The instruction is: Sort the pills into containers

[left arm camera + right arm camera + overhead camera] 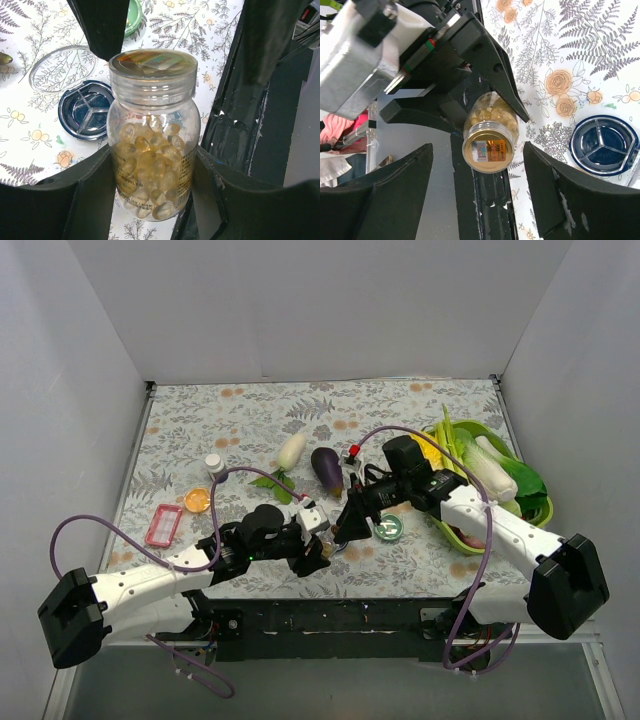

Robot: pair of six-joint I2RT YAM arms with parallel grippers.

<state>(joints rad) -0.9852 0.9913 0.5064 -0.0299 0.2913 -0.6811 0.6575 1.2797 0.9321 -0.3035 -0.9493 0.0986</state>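
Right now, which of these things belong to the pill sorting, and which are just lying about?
Job: pill bottle, held in left gripper; blue three-part tin; green-topped tin; clear lid.
Lying about: eggplant; white radish; lime-green vegetable tray.

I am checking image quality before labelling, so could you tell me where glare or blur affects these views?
Top external: even, soft light, no harsh shadows. Left wrist: the bottle is sharp, its cap carries a pale sheen, the near jaws are dark and soft. Right wrist: the cap label is crisp, the foreground jaws are black with pale scuffs, the blue tin glints.
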